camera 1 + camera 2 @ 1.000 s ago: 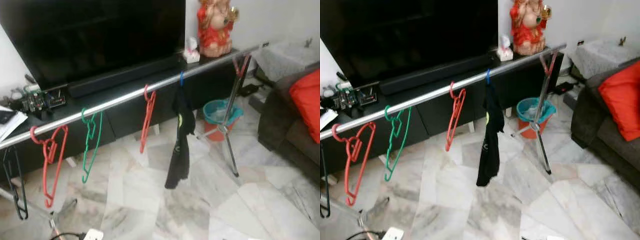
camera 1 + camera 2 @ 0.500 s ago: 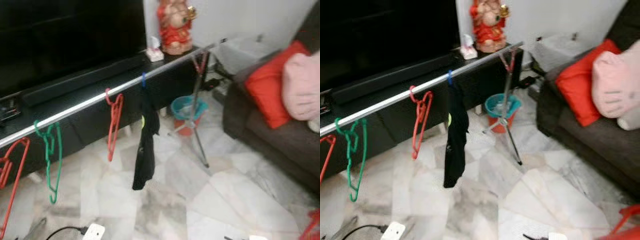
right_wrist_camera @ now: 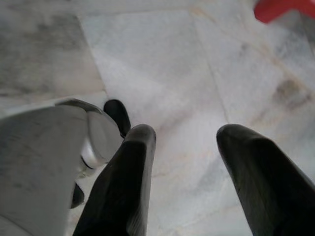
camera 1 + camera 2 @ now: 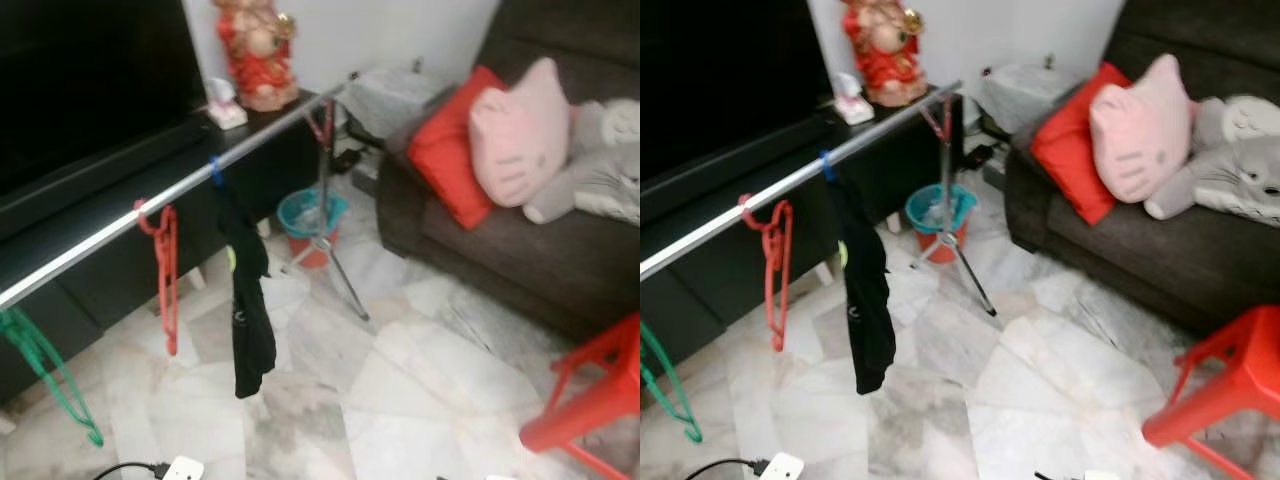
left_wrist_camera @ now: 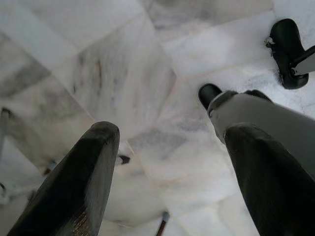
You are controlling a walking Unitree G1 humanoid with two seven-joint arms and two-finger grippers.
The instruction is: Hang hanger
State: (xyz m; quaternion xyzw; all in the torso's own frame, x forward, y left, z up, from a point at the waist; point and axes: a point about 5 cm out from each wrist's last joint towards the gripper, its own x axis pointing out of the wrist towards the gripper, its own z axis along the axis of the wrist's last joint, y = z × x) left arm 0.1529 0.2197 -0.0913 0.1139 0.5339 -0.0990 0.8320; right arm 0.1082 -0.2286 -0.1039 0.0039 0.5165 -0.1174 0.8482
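- Both pairs of fingers are spread wide with nothing between them: the left gripper [image 5: 167,172] and the right gripper [image 3: 184,182] each hang over the pale marble floor [image 4: 420,400], holding nothing.
- Left fingers [image 5: 74,191] frame bare tiles and part of the robot's own grey leg; right fingers [image 3: 125,187] frame tiles and a rounded silver part of the robot.
- A silver rail [image 4: 150,205] runs slantwise across the room in front of a long black TV cabinet [image 4: 110,270].
- On the rail hangs a red hanger [image 4: 165,265]; a green hanger [image 4: 45,375] hangs further along toward the rail's near end.
- Beside the red hanger, toward the rail's far end, a black garment [image 4: 248,300] hangs from a blue hook.
- The rail's far end rests on a tripod stand [image 4: 325,215], with a teal bucket [image 4: 310,215] just behind it.
- Past the rail's far end, a red-and-gold figurine [image 4: 255,50] stands on the cabinet.
- Well apart from the rail sits a dark sofa [image 4: 500,260] with a red cushion [image 4: 440,145], a pink cushion [image 4: 515,130] and a grey plush toy [image 4: 600,165].
- A red stool [image 4: 590,400] stands on the floor in front of the sofa.
- Below the rail's near end, a white plug [image 4: 180,468] with a black cord is fixed to the robot.
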